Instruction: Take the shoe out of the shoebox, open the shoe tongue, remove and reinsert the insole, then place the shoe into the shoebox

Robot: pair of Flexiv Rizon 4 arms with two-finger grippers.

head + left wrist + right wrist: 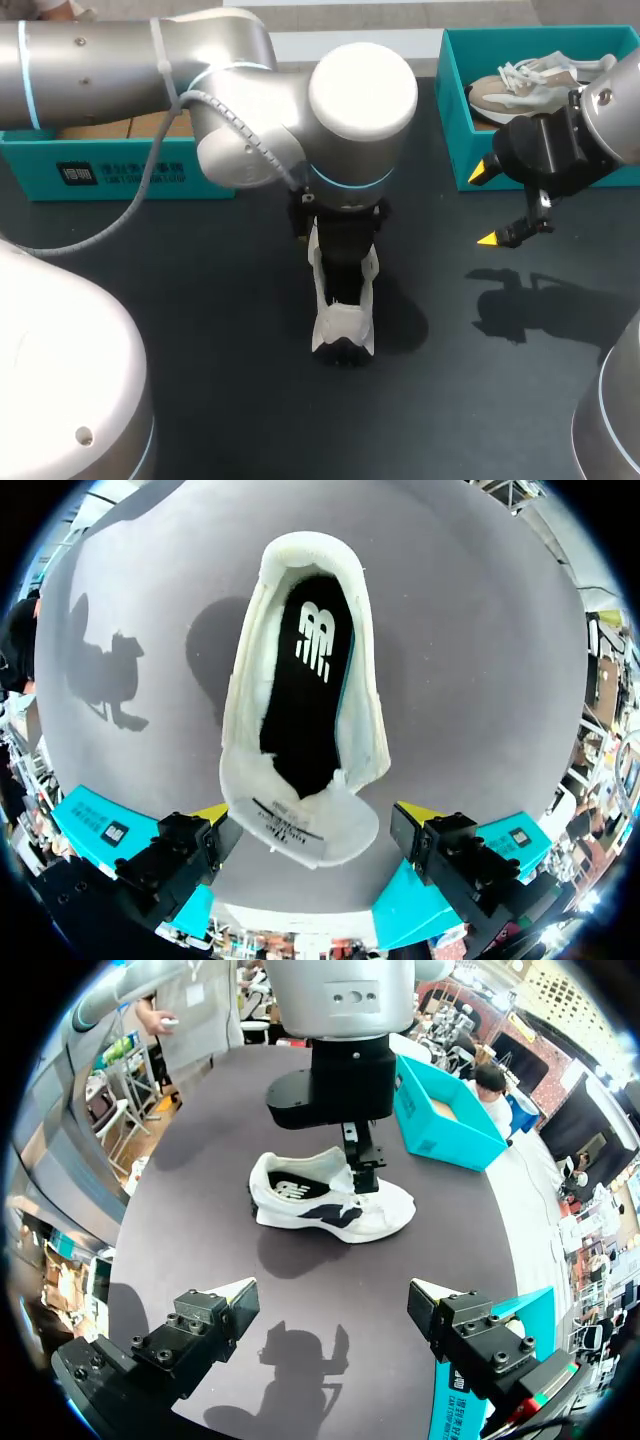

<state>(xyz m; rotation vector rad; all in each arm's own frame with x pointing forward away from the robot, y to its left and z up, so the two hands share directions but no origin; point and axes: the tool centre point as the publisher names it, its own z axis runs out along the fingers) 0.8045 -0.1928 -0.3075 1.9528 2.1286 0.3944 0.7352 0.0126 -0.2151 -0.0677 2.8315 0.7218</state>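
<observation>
Currently: shoe (342, 325) upright at the middle of the tabletop (200, 330), outside the shoebox (452, 110).
From overhead, the left arm (360, 90) hides part of the shoe; its black insole (305, 680) shows only from the wrists. Left hand (315, 815) wide astride the tongue, gripping nothing. Right hand (484, 205) wide, empty, near the shoebox's front wall. Tabletop shows on every side of the shoe.

The dark bench (200, 300) is lit brightly and evenly from overhead. A crisp shadow of the right gripper (486, 205) is thrown onto the bench just beside it, toward the robot, and a softer shadow is cast beside the shoe (343, 325). A mild sheen is seen on the white joint cap (362, 85) of the left arm (100, 70). In the right wrist view, that gripper's shadow is seen on the bench between its fingers.
</observation>
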